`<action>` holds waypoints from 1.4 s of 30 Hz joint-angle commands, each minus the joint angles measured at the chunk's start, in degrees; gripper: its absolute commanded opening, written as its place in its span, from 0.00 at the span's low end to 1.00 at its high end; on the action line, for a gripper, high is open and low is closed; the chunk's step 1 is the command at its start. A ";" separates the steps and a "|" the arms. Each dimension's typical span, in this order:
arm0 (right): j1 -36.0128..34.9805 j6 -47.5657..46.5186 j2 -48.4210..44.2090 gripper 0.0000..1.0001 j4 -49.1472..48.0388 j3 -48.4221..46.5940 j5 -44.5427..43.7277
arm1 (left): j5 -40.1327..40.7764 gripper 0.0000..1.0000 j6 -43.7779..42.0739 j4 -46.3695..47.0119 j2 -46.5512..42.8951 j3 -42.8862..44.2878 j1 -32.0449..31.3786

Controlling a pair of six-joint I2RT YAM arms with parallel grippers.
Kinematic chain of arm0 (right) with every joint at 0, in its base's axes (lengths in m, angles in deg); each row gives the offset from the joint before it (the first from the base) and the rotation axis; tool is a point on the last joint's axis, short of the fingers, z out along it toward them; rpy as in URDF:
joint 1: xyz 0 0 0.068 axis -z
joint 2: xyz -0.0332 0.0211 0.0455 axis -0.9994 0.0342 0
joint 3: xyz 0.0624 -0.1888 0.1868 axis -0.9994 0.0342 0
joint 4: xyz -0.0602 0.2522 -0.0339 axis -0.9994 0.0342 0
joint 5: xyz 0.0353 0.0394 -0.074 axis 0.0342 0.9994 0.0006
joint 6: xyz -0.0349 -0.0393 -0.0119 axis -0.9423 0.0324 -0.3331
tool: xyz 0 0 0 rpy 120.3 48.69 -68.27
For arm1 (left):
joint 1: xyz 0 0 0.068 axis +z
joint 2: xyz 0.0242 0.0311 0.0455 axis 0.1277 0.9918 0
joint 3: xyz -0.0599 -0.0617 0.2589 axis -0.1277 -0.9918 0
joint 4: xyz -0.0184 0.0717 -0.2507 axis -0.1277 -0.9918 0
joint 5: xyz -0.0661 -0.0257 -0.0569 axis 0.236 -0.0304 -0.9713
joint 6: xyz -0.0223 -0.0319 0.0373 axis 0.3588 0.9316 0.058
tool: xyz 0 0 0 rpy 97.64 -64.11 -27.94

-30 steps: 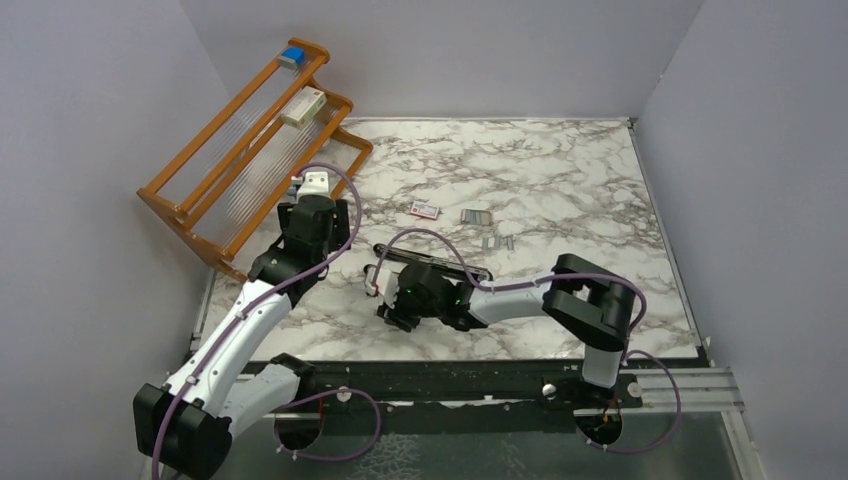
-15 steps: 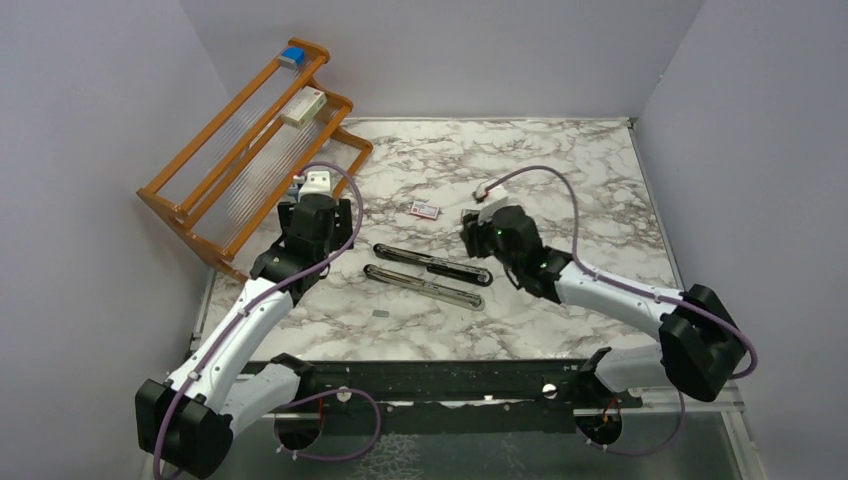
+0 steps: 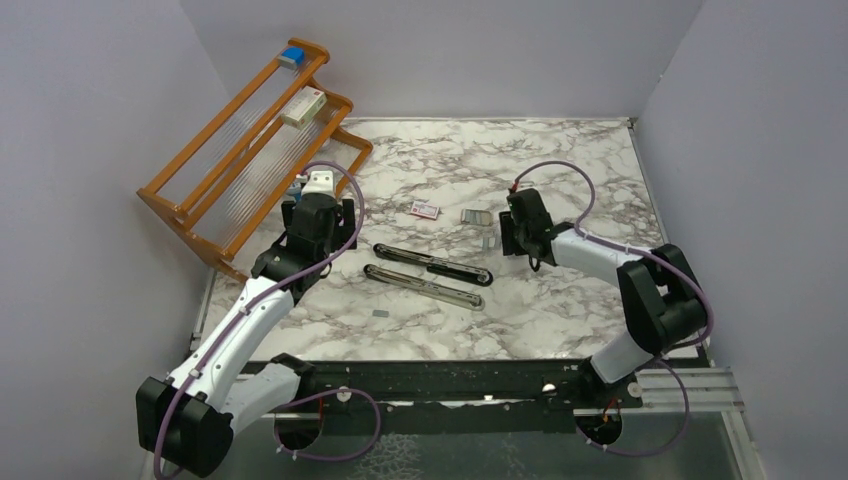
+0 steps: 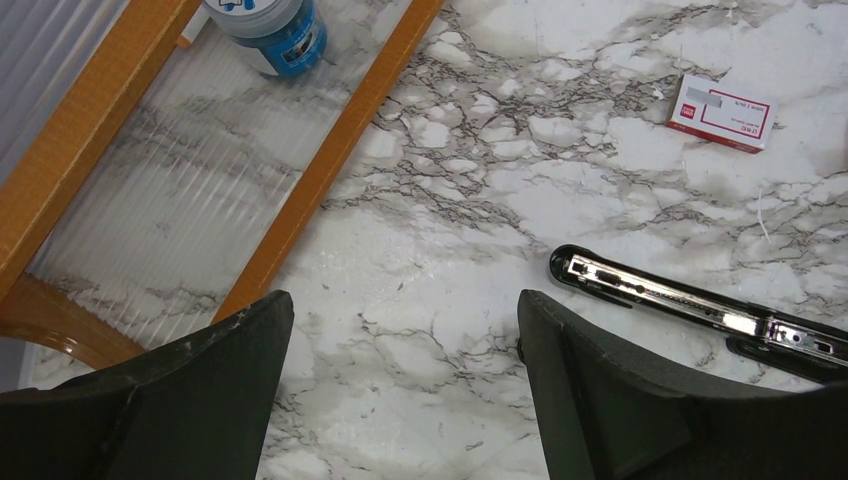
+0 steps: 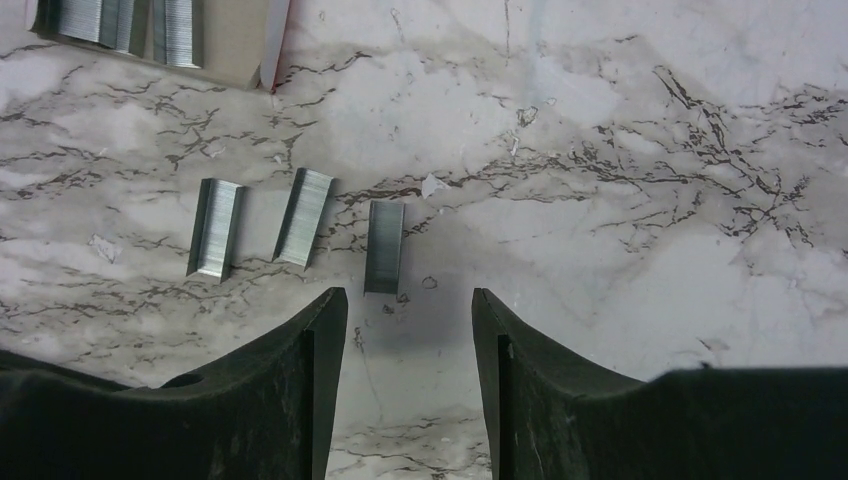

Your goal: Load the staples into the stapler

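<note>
The stapler (image 3: 430, 275) lies opened flat mid-table as two long halves, the back one black and the front one silver-grey, and its silver inner rail (image 4: 690, 305) shows in the left wrist view. Three short silver staples strips (image 5: 304, 216) lie on the marble just beyond my right gripper (image 5: 410, 300), which is open and empty; the nearest strip (image 5: 384, 247) sits just ahead of its left fingertip. The grey tray (image 5: 130, 25) holds more staples. From above, the right gripper (image 3: 515, 235) hovers beside the staples (image 3: 490, 241). My left gripper (image 4: 405, 310) is open over bare marble, left of the stapler's end.
A red-and-white packet (image 3: 425, 209) lies behind the stapler. An orange wooden rack (image 3: 250, 140) fills the back left, with a blue jar (image 4: 265, 25) on its lowest shelf near the left gripper. A small grey scrap (image 3: 381, 314) lies in front of the stapler.
The right arm swung from over the stapler's near half to the back right, stopping above the loose staples with its jaws wider. The left gripper opened a little wider and stayed put.
</note>
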 commanded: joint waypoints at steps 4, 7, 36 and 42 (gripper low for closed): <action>0.95 0.60 5.29 0.51 2.82 -5.09 3.37 | -1.27 0.86 -0.65 1.64 -0.21 0.02 0.10; 0.97 0.73 6.55 0.48 2.97 -5.55 2.59 | -1.42 0.86 -0.68 1.66 -0.23 -0.03 0.10; 1.09 0.83 -2.28 0.16 0.95 -2.70 1.88 | -6.79 0.86 1.27 2.48 -1.37 -0.21 0.35; 1.04 -0.84 -13.23 0.17 -2.21 -1.98 14.33 | -22.40 0.87 6.01 10.29 -5.43 -0.75 0.40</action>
